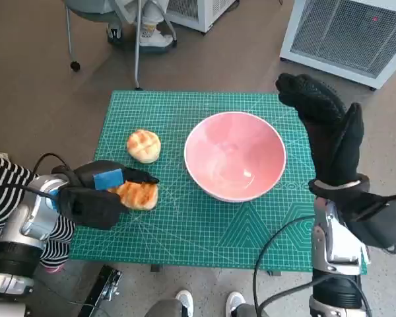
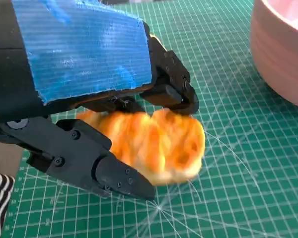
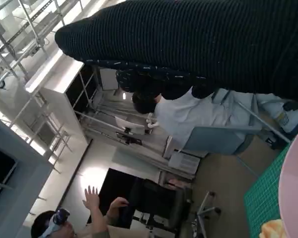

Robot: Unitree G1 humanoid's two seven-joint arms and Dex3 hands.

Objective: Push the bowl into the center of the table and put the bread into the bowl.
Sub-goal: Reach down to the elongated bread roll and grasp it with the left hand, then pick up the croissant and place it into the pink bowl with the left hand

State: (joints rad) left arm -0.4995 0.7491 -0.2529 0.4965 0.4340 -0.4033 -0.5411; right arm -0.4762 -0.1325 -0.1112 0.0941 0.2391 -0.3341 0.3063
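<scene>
A pink bowl [image 1: 235, 155] stands near the middle of the green cutting mat [image 1: 204, 231]; its wall [image 2: 283, 54] and rim [image 3: 295, 193] show in both wrist views. My left hand [image 1: 96, 191] grips a golden bread roll [image 1: 138, 195] at the mat's left side, left of the bowl. In the left wrist view black fingers [image 2: 104, 171] close on both sides of that roll [image 2: 159, 144]. A second roll [image 1: 144, 145] lies free just beyond it. My gloved right hand [image 1: 330, 129] is raised upright to the right of the bowl, fingers extended, holding nothing.
A chair's legs and a person's shoes [image 1: 155, 36] are beyond the table's far edge. A white grilled unit [image 1: 350, 33] stands at the far right. A striped sleeve [image 1: 3, 175] shows at the left. People [image 3: 174, 109] appear in the right wrist view.
</scene>
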